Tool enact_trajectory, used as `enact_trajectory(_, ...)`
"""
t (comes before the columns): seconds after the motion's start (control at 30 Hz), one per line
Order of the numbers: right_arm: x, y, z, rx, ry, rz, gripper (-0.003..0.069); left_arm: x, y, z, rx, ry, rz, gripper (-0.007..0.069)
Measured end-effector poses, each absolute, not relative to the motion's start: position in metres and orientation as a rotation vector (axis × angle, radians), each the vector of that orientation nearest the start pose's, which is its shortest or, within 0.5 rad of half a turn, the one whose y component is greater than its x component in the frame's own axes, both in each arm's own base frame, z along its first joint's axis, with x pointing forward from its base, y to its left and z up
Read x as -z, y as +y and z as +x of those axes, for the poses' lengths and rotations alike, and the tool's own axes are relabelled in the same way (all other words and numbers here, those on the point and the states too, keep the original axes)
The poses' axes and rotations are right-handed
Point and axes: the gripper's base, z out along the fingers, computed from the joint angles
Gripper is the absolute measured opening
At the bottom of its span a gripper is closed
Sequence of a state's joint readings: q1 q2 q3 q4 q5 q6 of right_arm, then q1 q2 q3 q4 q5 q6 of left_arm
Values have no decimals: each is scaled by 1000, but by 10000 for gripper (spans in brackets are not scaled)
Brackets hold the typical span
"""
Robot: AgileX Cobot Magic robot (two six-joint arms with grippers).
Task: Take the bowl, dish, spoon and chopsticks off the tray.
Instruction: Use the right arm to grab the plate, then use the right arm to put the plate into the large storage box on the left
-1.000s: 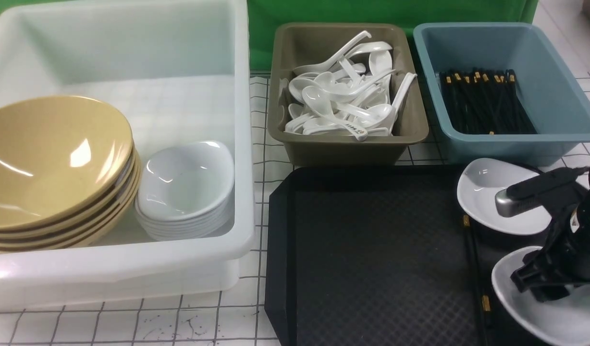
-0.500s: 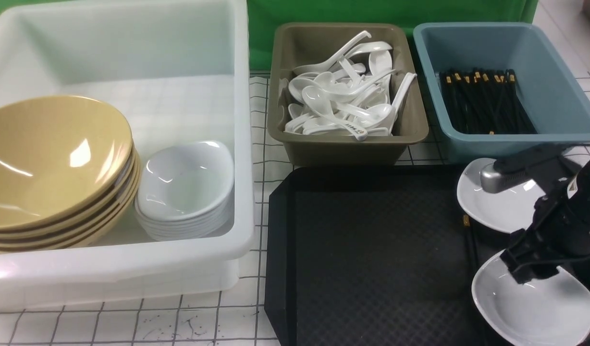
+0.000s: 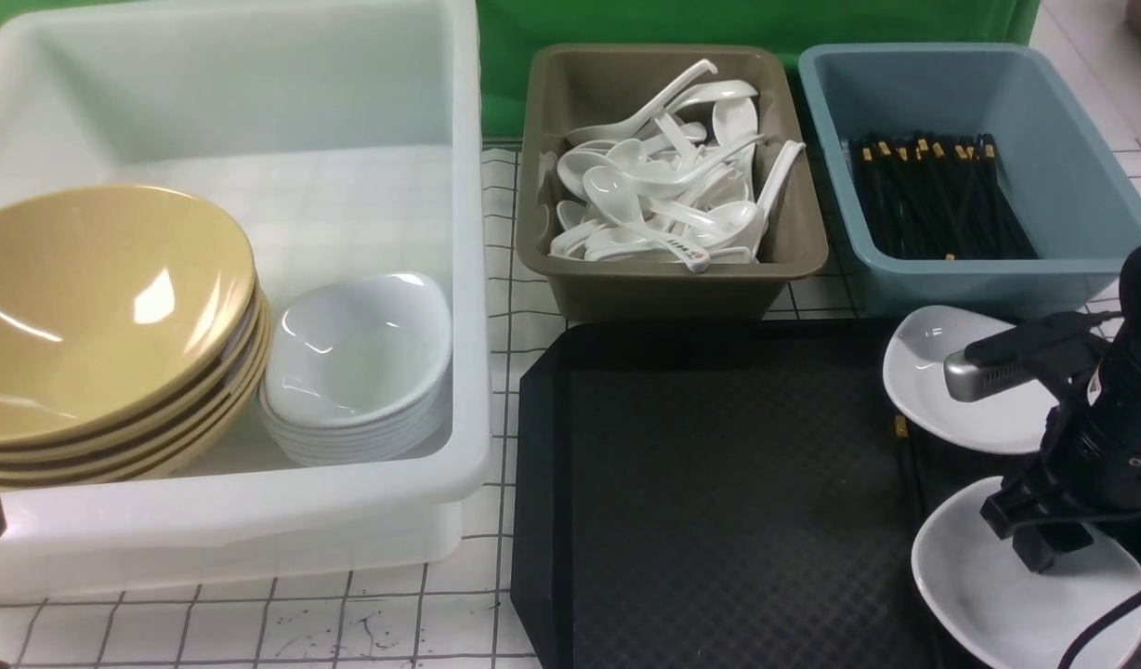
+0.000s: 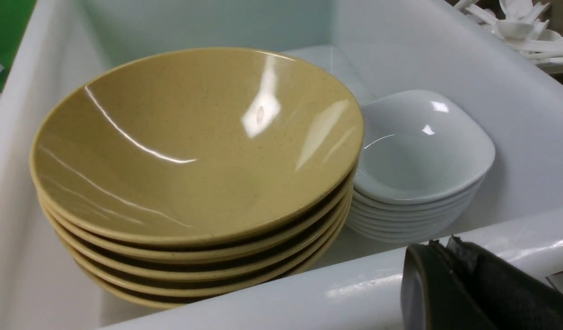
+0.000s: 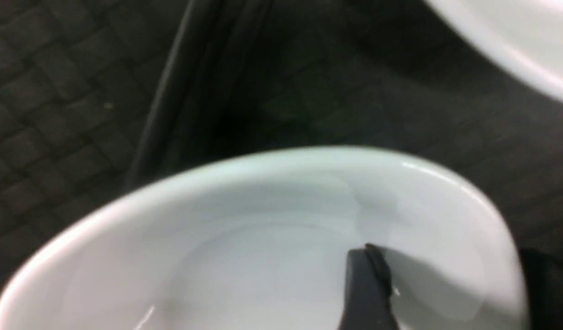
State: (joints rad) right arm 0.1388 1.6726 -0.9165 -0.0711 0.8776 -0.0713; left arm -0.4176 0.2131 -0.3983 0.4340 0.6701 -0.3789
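The near dish [image 3: 989,604] sits on the tray's [image 3: 719,483] right end. A second dish [image 3: 933,390] is at the tray's far right corner, with the chopsticks [image 3: 916,502] beside both. Glazed, stiff and light, it looks slippery and chip-prone, so its thin rim is the place to pinch. The right claw [image 3: 1040,553] has one finger [image 5: 368,288] inside that rim; I cannot tell whether it clamps. The left claw [image 4: 439,279], off the tray, is together and empty.

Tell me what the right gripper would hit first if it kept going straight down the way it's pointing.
Most likely the inner surface of the nearer white dish on the tray: the right gripper points down into it, one fingertip low inside. The remaining gap is unclear.
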Motion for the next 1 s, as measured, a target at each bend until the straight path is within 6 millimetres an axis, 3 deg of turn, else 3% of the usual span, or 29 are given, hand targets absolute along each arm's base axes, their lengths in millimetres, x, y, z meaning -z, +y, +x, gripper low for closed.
enact_trajectory(0.1, -171, 34, 277, 52, 3096, -408, 368, -279, 1, 56, 48, 1900, 193, -12)
enact_trajectory(0.13, -172, 35, 277, 35, 3104, -439, 290, -279, 1, 56, 47, 1899, 195, -12)
enact_trajectory(0.2, -176, 36, 274, 13, 3110, -467, 212, -278, 1, 56, 47, 1900, 197, -12)
enact_trajectory(0.37, -199, 38, 270, -25, 3083, -477, 153, -272, 0, 57, 43, 1904, 208, -12)
enact_trajectory(0.47, -234, 43, 268, -126, 3019, -468, 87, -272, 0, 58, 46, 1896, 212, -12)
enact_trajectory(0.57, -272, 58, 265, -194, 2902, -494, 81, -273, -1, 58, 47, 1883, 218, -12)
enact_trajectory(0.6, -294, 75, 262, -224, 2825, -555, 81, -274, -1, 58, 50, 1876, 219, -12)
enact_trajectory(0.67, -313, 96, 260, -257, 2751, -625, 81, -274, -1, 58, 54, 1869, 221, -13)
enact_trajectory(0.8, -347, 168, 255, -362, 2503, -857, 81, -274, -1, 58, 55, 1868, 221, -13)
enact_trajectory(0.83, -350, 176, 256, -376, 2464, -867, 81, -274, -1, 58, 55, 1868, 221, -13)
enact_trajectory(0.87, -361, 207, 261, -434, 2355, -892, 81, -275, -2, 58, 55, 1867, 222, -13)
enact_trajectory(0.9, -362, 213, 261, -442, 2339, -905, 81, -275, -2, 58, 55, 1867, 222, -13)
enact_trajectory(1.0, -369, 266, 283, -528, 2240, -898, 81, -275, -2, 58, 57, 1862, 222, -13)
